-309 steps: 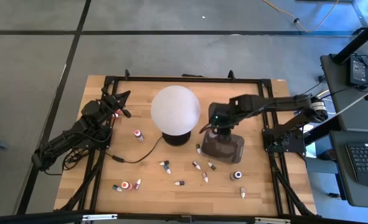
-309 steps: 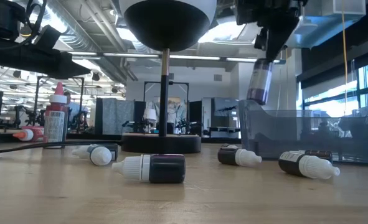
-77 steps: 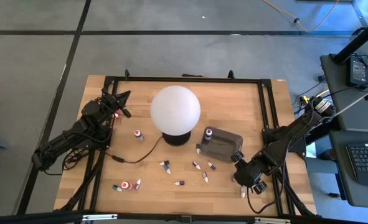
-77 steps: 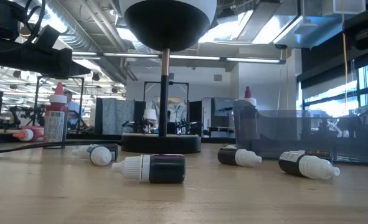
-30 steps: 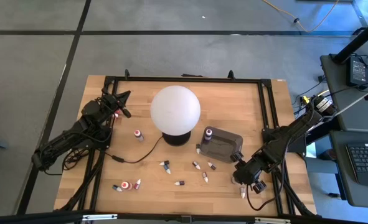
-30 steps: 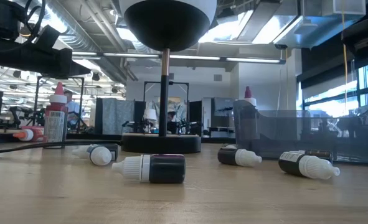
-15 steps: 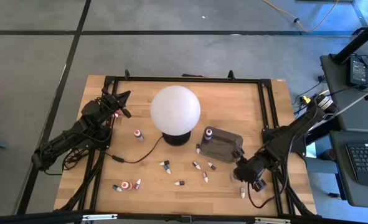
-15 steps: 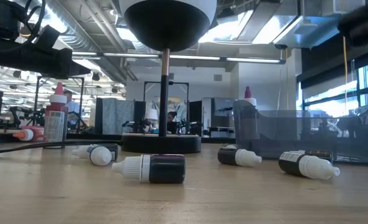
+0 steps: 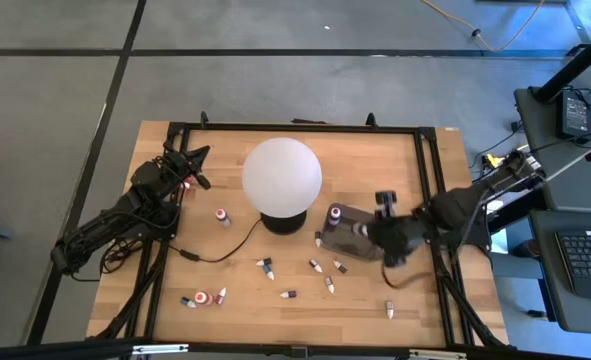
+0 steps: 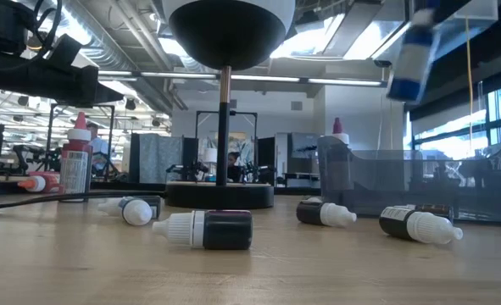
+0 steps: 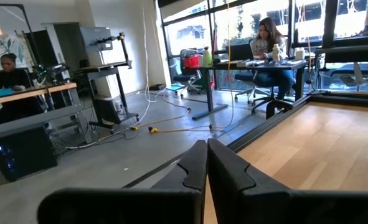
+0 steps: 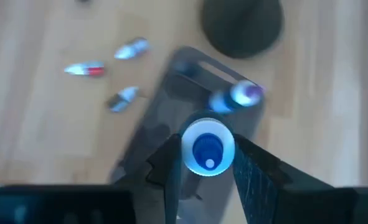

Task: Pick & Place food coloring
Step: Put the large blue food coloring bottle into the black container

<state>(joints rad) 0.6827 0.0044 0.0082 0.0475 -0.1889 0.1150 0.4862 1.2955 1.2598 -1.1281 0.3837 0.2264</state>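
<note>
Right gripper point(image 12: 207, 163) is clamped on a blue-capped bottle point(image 12: 208, 149) over the tray point(image 9: 360, 236) (light, slick plastic, so grip mid-body).

Two arms, both dark, near-black, built of jointed segments. Left arm point(image 9: 115, 225): angular links, a small red spot close to the left gripper point(image 9: 192, 160), whose fingers point(image 11: 193, 168) are matte black, flat and blade-like with stepped inner edges. Right arm point(image 9: 475, 200): black cable looped alongside; right gripper point(image 12: 207, 163) has dark fingers point(image 12: 256, 174) with textured, ribbed pads.
</note>
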